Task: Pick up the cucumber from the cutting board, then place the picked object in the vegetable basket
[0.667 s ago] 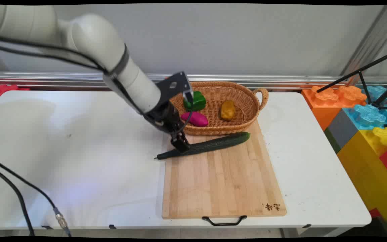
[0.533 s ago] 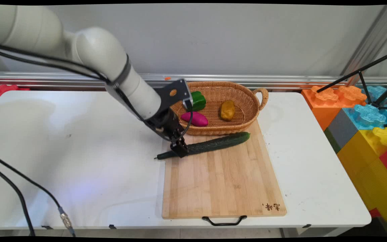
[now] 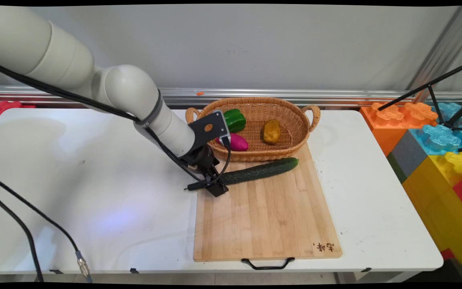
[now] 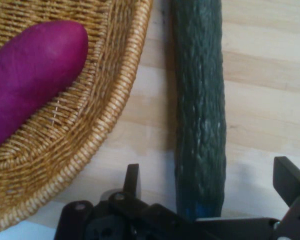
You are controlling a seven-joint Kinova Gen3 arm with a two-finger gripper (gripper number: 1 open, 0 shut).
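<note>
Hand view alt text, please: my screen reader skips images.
A black two-finger gripper, open, straddles a long dark green bumpy cucumber lying on a pale wooden cutting board. Beside it, a woven wicker basket holds a magenta oblong vegetable.

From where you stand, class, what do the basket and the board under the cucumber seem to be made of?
Basket: woven wicker or rattan, matte tan; its coiled strands show plainly in the hand view.
Board: pale wood, possibly bamboo, smooth; glued strips and grain lines show.
Cucumber: dark green, bumpy skin; real or plastic, unclear.

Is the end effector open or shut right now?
Open: the end effector fingers stand apart on either side of the cucumber.
</note>
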